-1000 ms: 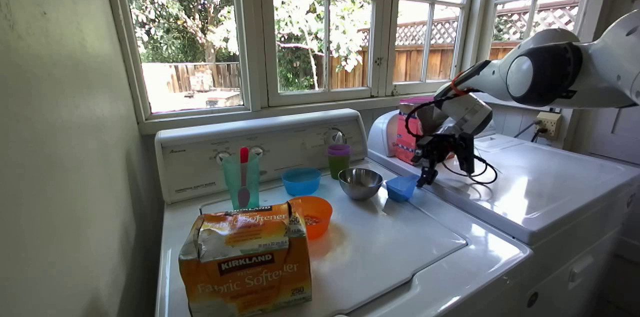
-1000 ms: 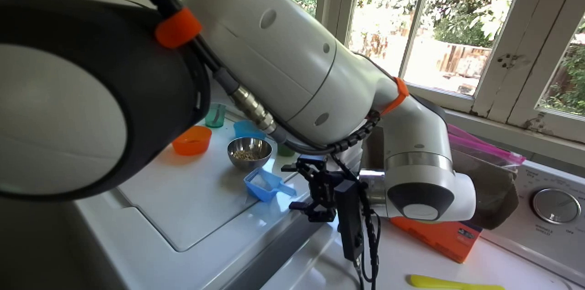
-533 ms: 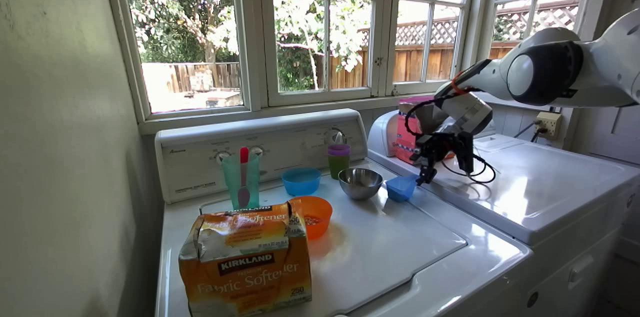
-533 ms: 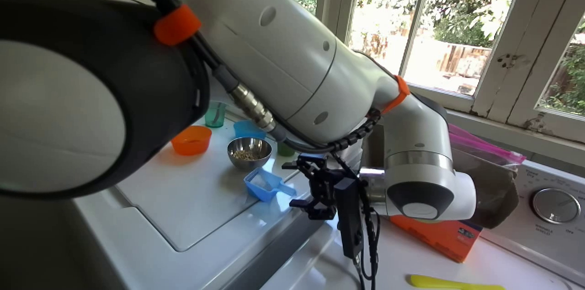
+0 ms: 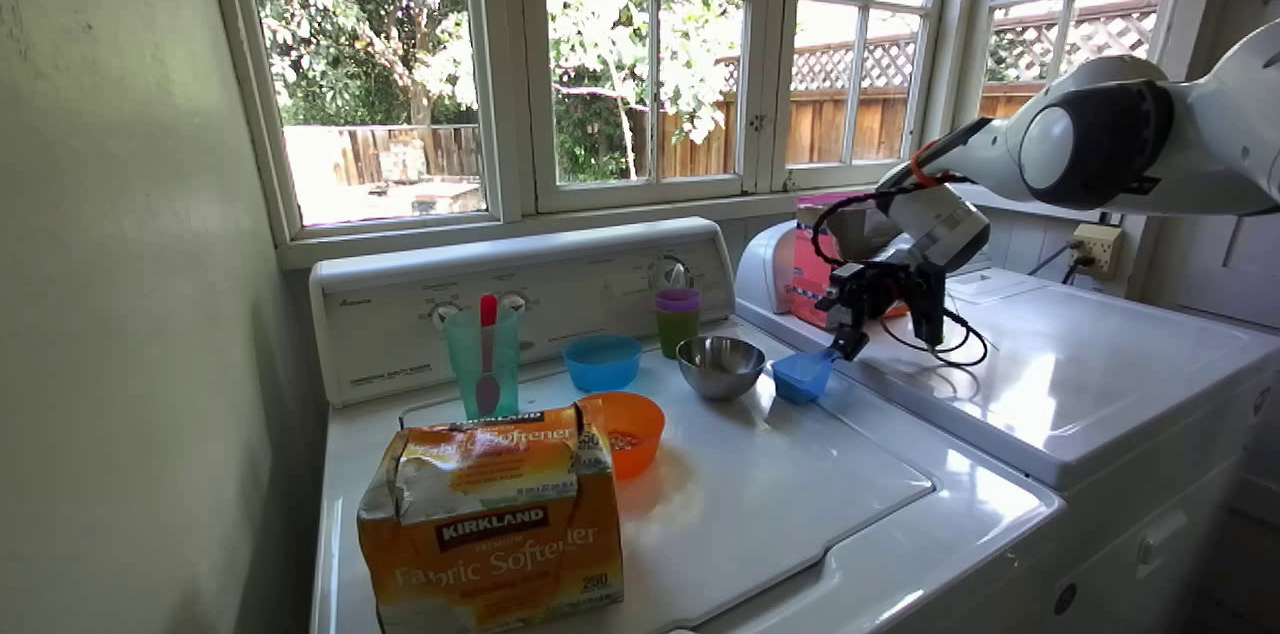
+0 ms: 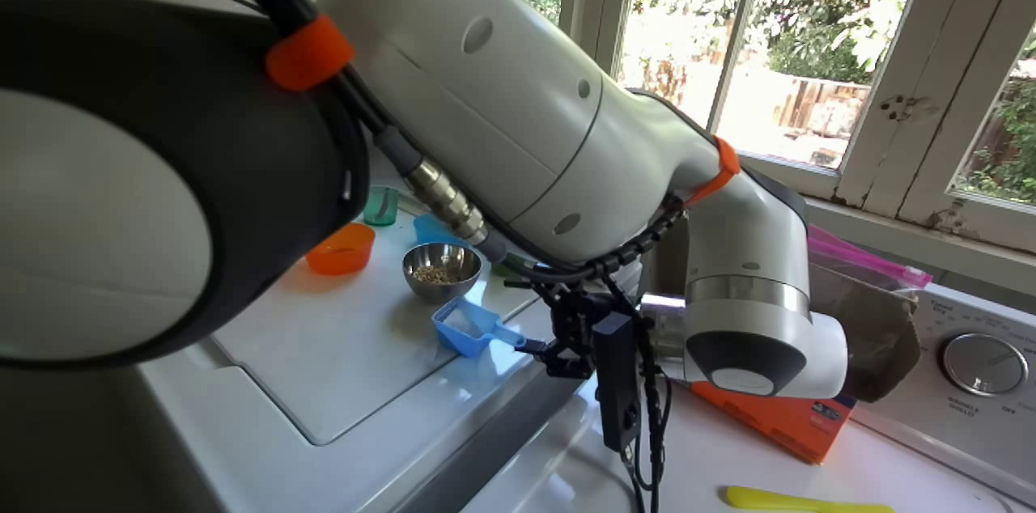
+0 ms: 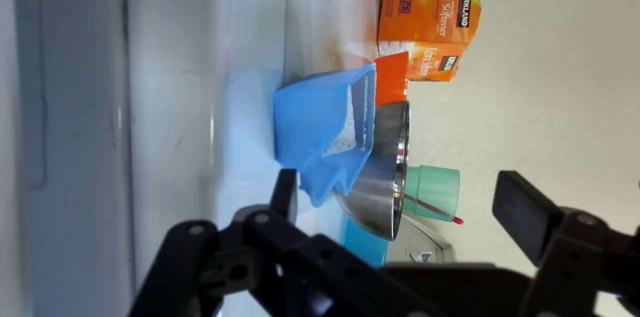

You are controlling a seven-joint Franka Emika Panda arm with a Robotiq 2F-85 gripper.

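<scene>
My gripper [image 7: 397,189] stands open, its black fingers wide apart with nothing gripped. Nearest to it is a translucent blue scoop [image 7: 317,117] on the white machine top, its short handle pointing towards the gripper. In the wrist view the handle lies in line with the gap, close to the left finger [image 7: 286,189]; whether they touch I cannot tell. In an exterior view the lower fingertip overlaps the end of the handle, beside the scoop [image 6: 463,328]. A pale speckled patch shows inside the scoop. Just past it sits a steel bowl [image 6: 441,280] with grainy bits inside.
Around the steel bowl stand an orange bowl [image 5: 640,434], a blue bowl [image 5: 602,364], stacked green and purple cups [image 5: 678,324] and a teal cup [image 5: 465,364] holding a red-handled spoon. A fabric softener box [image 5: 500,534] is in front. Behind the gripper are an open carton [image 6: 862,327] and a yellow utensil [image 6: 801,501].
The gripper has risen slightly, and its lower fingertip has come from below the scoop's handle to level with the handle's end. The arm has shifted a little. Scoop and bowls have stayed put.
</scene>
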